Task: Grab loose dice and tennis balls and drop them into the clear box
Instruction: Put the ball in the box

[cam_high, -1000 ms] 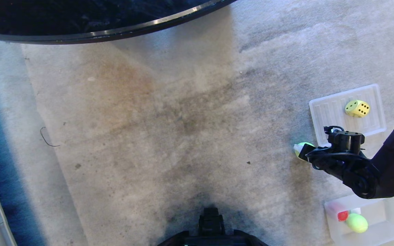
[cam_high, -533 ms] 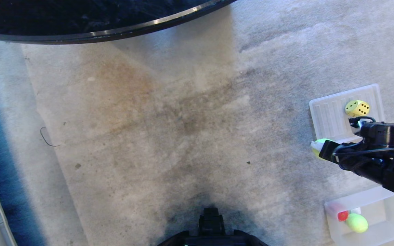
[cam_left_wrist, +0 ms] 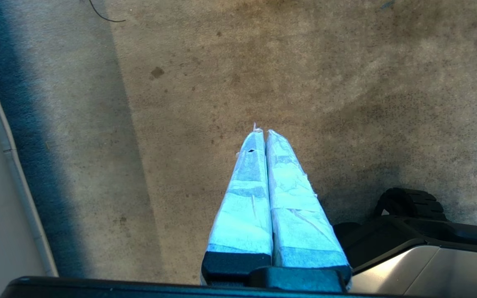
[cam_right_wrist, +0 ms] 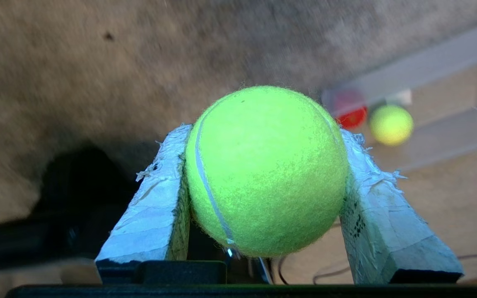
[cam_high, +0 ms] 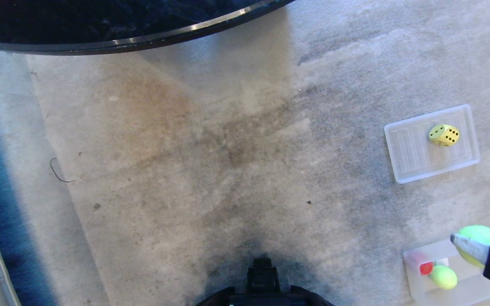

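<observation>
My right gripper [cam_right_wrist: 264, 131] is shut on a fuzzy yellow-green tennis ball [cam_right_wrist: 265, 169], squeezed between its two taped fingers. In the head view that ball [cam_high: 481, 237] hangs at the lower right, high over the carpet beside the clear box [cam_high: 411, 256]. A red die [cam_high: 426, 268] and a second tennis ball [cam_high: 443, 277] lie inside the box. A yellow die with black dots [cam_high: 444, 135] sits on the flat ribbed lid [cam_high: 411, 151] further out. My left gripper [cam_left_wrist: 263, 131] is parked over bare carpet, fingers pressed together and holding nothing.
The floor is a stained grey carpet. A dark round rim [cam_high: 143, 39] curves across the far side. A blue stripe runs along the left edge, with a thin wire loop [cam_high: 60, 172] beside it. My base [cam_high: 262, 280] shows at the near middle.
The right arm has lifted the held tennis ball almost straight up from beside the lid's near corner. The left arm has stayed still.
</observation>
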Tool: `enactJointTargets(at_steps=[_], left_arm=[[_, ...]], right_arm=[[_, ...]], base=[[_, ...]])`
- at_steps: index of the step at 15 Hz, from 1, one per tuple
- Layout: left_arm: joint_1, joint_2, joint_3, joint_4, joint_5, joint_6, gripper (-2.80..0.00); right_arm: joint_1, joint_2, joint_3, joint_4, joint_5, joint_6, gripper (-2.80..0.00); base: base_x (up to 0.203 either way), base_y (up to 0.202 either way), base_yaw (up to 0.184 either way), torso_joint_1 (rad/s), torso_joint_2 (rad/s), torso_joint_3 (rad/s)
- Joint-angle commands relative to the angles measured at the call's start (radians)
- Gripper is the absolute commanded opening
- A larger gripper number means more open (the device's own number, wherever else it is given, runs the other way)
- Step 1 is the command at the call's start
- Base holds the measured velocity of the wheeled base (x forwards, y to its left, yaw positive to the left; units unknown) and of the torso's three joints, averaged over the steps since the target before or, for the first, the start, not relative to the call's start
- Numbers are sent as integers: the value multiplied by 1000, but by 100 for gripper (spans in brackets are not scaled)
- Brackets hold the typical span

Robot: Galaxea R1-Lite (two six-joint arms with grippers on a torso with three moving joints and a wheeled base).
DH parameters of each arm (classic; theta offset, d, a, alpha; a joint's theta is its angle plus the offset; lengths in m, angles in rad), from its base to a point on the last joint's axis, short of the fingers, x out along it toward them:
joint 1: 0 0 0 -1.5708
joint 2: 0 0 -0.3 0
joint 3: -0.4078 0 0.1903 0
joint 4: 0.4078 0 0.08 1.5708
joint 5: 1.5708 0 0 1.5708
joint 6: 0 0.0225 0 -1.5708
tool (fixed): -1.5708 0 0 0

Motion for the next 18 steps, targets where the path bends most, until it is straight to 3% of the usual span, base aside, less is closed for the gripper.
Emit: enactJointTargets(at_steps=[1,4,6,15,18], left_arm=[[0,0,0,0,1,-1,-280],[0,0,0,0,1,-1,-280],[0,0,0,0,1,-1,-280],[0,0,0,0,1,-1,-280],[0,0,0,0,1,-1,-280]], right_arm=[[1,-296,59,108,-6,-15,-280],[-22,-557,121,369,-14,-75,-280],[-33,-657,145,443,-6,-108,-280],[-19,-985,161,465,17,-147,-280],[-19,-997,164,466,27,-153,-280]], base=[[0,0,0,0,0,0],[0,0,0,0,0,0],[0,0,0,0,0,0],[0,0,0,0,0,0],[0,0,0,0,0,0]])
